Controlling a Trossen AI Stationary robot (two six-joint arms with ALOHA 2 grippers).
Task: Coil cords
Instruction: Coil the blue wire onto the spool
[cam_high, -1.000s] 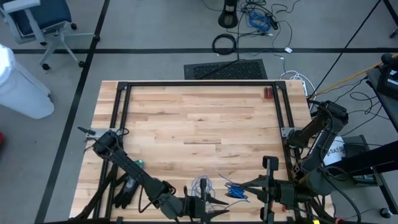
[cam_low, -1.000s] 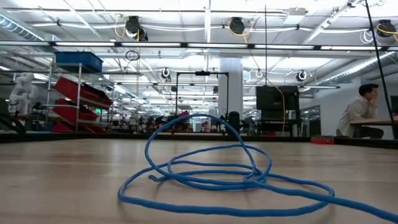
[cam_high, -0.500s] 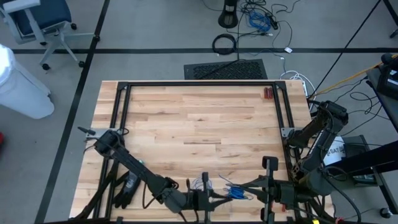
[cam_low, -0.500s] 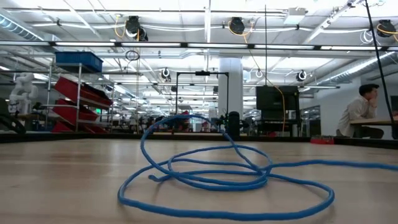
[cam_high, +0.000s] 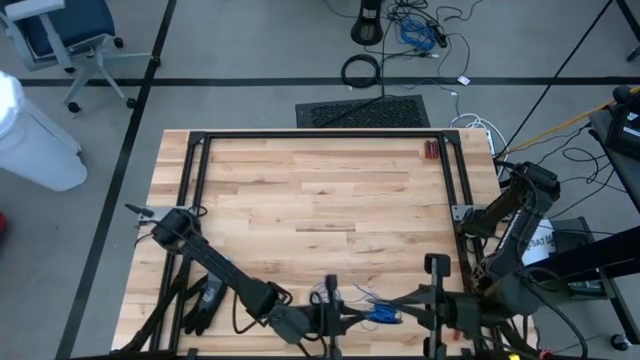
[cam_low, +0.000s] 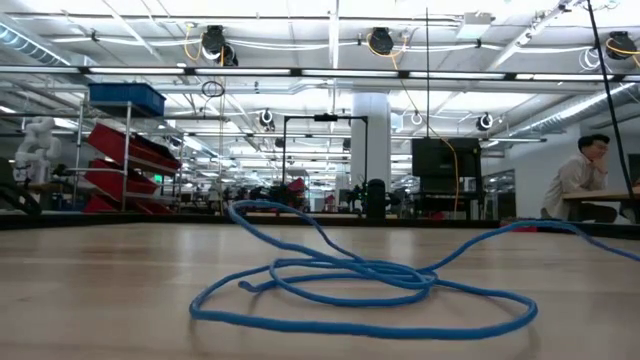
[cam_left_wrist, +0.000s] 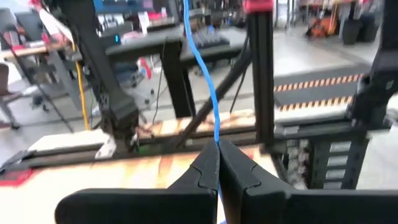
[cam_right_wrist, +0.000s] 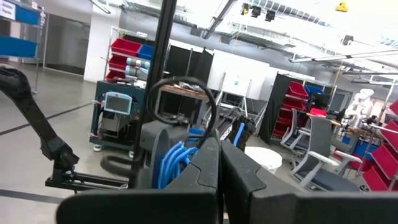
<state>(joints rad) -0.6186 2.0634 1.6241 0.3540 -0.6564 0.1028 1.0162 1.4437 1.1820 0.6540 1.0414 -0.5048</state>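
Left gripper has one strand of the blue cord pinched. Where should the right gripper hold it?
Keep hold of the blue cord where its wound loops bunch. Keep the right gripper shut. Left gripper keeps its strand.

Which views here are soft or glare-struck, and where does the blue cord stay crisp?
Low view: blue cord crisp on the wooden table; ceiling lights glare above. Left wrist view: background soft, cord clear above the shut left claw. Right wrist view: shut right claw blurred up close, room sharper. High view: evenly lit.
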